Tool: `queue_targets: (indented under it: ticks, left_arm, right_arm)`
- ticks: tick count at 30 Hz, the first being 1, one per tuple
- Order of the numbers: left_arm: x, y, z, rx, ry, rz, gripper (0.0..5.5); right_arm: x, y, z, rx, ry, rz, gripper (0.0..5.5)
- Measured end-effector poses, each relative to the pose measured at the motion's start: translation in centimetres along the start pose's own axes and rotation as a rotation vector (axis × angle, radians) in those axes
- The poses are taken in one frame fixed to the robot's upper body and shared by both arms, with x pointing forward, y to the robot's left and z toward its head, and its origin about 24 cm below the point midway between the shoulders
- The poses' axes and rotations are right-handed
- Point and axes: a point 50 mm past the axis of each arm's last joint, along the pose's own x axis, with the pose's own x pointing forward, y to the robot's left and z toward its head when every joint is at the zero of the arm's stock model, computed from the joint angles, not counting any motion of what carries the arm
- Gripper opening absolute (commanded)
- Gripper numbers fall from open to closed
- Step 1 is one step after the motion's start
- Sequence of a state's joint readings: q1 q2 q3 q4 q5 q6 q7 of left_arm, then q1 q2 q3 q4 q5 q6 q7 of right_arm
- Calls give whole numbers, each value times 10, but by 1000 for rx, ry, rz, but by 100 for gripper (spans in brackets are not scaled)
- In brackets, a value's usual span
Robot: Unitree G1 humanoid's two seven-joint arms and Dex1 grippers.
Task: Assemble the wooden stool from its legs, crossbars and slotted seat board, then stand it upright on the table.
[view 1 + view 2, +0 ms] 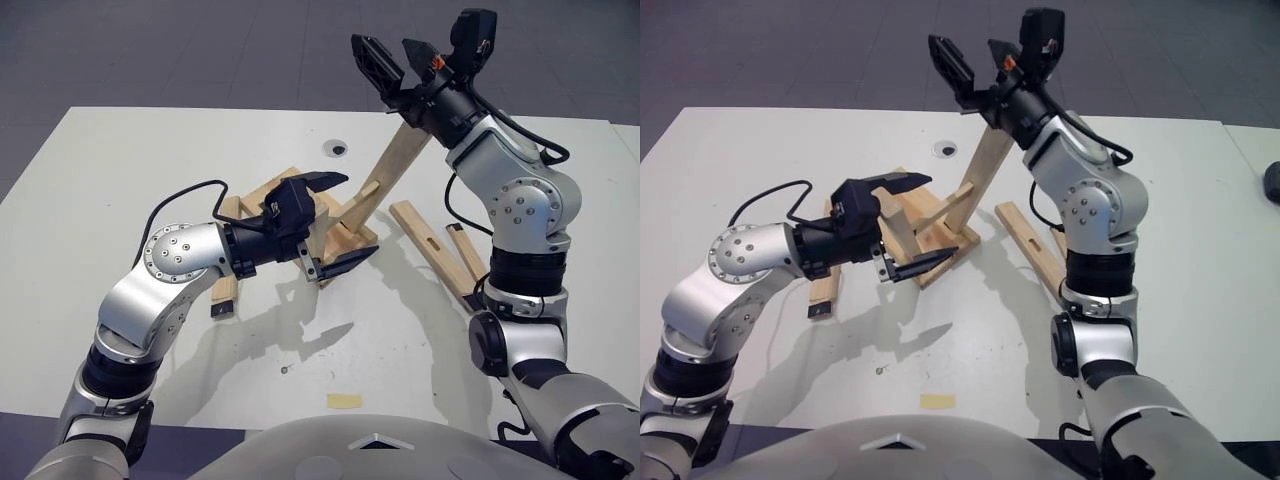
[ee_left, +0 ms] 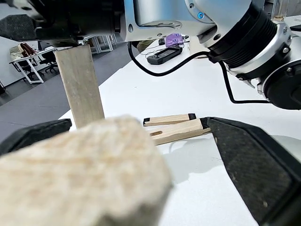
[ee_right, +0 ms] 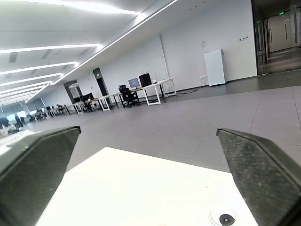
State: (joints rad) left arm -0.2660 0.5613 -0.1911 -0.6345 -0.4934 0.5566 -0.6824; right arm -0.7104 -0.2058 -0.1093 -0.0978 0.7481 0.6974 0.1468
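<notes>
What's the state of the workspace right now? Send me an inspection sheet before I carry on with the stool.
Surface: white table with a round cable port.
Job's things: partial assembly lies mid-table; tilted leg rises from it; two loose pieces lie flat to its right, a third piece to its left.
Clutter: tape scrap near the front edge.
Grippers: left gripper open, straddling the assembly; right gripper open, empty, raised by the tilted leg's top.
Cables: black cable loops off the left arm; another cable on the right arm.
Surroundings: grey floor.
</notes>
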Motion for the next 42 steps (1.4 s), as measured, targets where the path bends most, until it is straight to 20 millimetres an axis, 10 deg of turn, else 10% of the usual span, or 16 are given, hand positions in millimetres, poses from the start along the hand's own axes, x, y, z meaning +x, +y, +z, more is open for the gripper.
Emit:
queue_targets:
  ticks: [8, 14, 16, 19, 21, 33, 42]
  left_arm:
    - [0, 2, 0, 1, 2, 4, 538]
    - [-3, 7, -1, -2, 9, 23, 538]
    - [-3, 7, -1, -2, 8, 24, 538]
    - [-2, 7, -2, -7, 9, 23, 538]
    - [-3, 7, -3, 3, 19, 32, 538]
    - [0, 5, -2, -8, -4, 52, 538]
    - [-26, 42, 64, -31, -331, 295, 538]
  right_arm:
    - [-8, -12, 10, 98, -105, -41, 540]
    - [-14, -5, 103, 154, -491, -5, 540]
    - [-7, 0, 85, 156, -411, 5, 540]
    - [-3, -6, -1, 89, -62, -61, 540]
    - [-5, -4, -6, 25, -32, -62, 540]
    - [-7, -18, 5, 168, -141, -115, 540]
    - [-43, -51, 89, 115, -498, -258, 540]
